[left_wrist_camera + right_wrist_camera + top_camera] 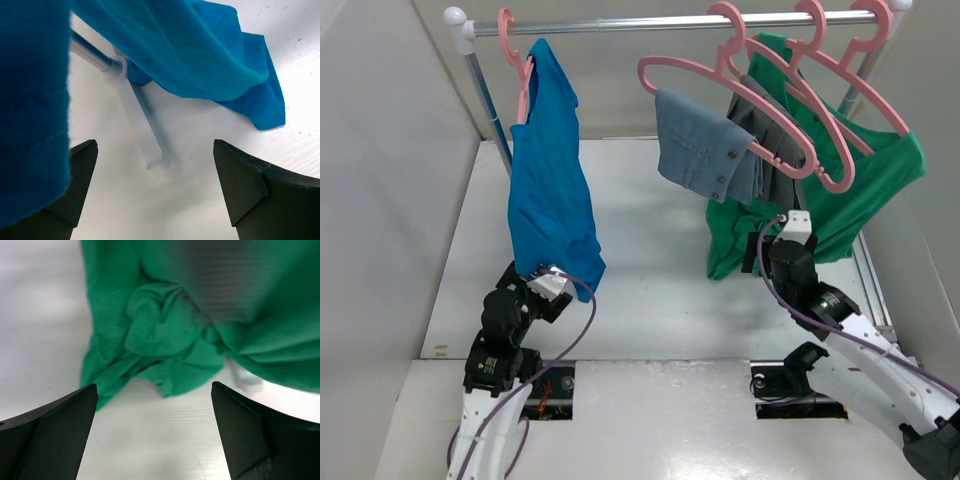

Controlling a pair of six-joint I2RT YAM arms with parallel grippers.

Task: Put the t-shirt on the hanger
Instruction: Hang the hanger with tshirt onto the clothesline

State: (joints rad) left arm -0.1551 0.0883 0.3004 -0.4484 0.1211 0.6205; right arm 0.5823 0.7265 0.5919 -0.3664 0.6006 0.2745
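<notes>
A robot lab test cell: white enclosure walls (380, 150), white table (650, 300), small clothes rail (670, 22).

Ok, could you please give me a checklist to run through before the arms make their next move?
1. hanger hooked on rail: ok.
2. t-shirt hanging from hanger: ok.
3. both shoulders seated on hanger: cannot tell.
4. left gripper open and empty: ok.
5. left gripper free of t-shirt cloth: cannot tell; cloth overlaps one finger in the wrist view.
6. right gripper open, empty, short of green shirt: ok.
</notes>
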